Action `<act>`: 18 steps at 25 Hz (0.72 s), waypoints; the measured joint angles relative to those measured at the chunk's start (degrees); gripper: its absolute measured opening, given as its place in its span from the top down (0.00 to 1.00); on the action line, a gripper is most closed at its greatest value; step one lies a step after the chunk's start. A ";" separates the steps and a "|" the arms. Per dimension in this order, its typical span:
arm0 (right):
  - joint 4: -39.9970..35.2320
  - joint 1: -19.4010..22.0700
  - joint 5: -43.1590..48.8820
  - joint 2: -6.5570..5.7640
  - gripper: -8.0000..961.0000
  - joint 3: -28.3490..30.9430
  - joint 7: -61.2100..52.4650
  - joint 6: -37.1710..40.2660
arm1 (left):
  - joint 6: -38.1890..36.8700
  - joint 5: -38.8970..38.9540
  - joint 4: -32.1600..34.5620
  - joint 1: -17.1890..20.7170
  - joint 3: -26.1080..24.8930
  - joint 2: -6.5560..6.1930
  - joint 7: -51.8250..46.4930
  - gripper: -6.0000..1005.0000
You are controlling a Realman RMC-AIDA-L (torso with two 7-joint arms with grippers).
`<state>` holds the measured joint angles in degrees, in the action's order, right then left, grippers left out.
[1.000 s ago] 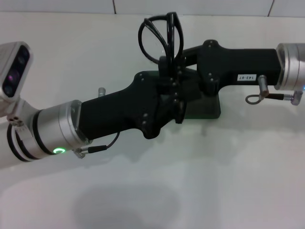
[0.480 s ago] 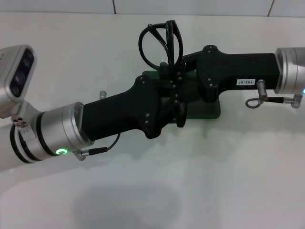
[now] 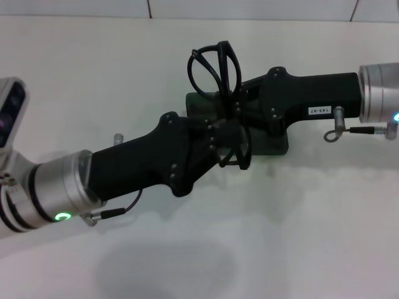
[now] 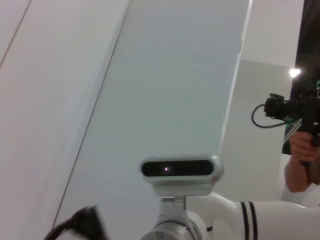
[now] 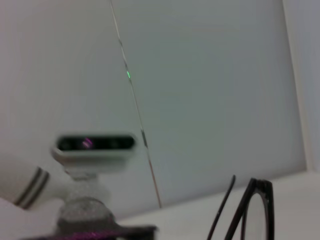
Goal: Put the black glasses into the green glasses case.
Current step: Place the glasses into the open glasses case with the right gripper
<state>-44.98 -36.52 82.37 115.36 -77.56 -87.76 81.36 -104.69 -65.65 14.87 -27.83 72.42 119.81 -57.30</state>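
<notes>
Above the middle of the white bench point(image 3: 187, 249), both arms are seen to meet over the green glasses case point(image 3: 274, 144), which lies flat on the surface and is largely covered by them; only its far-left corner and its right end are exposed. The black glasses point(image 3: 215, 65) are held upright above the case's far edge, lenses raised clear of the bench, one temple arm trailing down toward the left pincer point(image 3: 240, 146). The right pincer point(image 3: 227, 103), reaching in from the right, is clamped on the frame's lower part. Whether the left pincer's fingers are apart or together cannot be told, since they are lost against the other black parts. Open bench is left on the near side and toward the far wall edge. From the right wrist view, the glasses' frame point(image 5: 252, 210) is visible at the lower margin.
</notes>
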 joint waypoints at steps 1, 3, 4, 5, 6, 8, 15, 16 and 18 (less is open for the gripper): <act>-1.03 -0.09 1.64 -0.07 0.89 0.04 -1.05 -0.63 | -0.38 -0.02 0.08 0.28 0.00 -0.03 0.28 0.96; -4.57 -0.47 7.11 -0.16 0.89 0.03 -4.47 -1.62 | -1.34 -0.06 0.36 1.20 0.00 -0.23 1.21 0.96; -6.66 -0.86 9.99 -0.18 0.89 -0.01 -6.24 -1.92 | -1.64 -0.08 0.44 1.58 0.00 -0.31 1.60 0.96; -10.01 -1.77 15.69 -0.18 0.89 -0.17 -9.34 -1.79 | -1.80 -0.12 0.44 1.91 0.00 -0.41 1.95 0.96; -12.84 -2.90 20.77 -0.17 0.89 -0.25 -12.43 -1.33 | -1.88 -0.14 0.44 2.29 -0.01 -0.51 2.33 0.96; -17.93 -5.98 31.27 -0.03 0.89 -0.57 -19.24 0.12 | -1.93 -0.17 0.45 2.96 -0.03 -0.61 2.80 0.96; -16.10 -23.83 54.21 0.65 0.89 -7.18 -30.40 3.01 | -1.84 -0.19 -0.02 4.66 -0.24 -0.64 3.99 0.96; -14.45 -25.65 55.50 0.75 0.89 -8.64 -30.50 2.12 | -1.76 -0.19 -0.06 4.74 -0.22 -0.52 4.13 0.96; -11.88 -27.64 56.88 0.84 0.89 -11.08 -30.45 0.81 | -1.61 -0.19 -0.14 4.78 -0.19 -0.35 4.34 0.96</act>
<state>-56.87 -64.16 139.26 116.19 -88.64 -118.20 82.17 -106.30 -65.83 14.73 -23.05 72.23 119.46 -52.96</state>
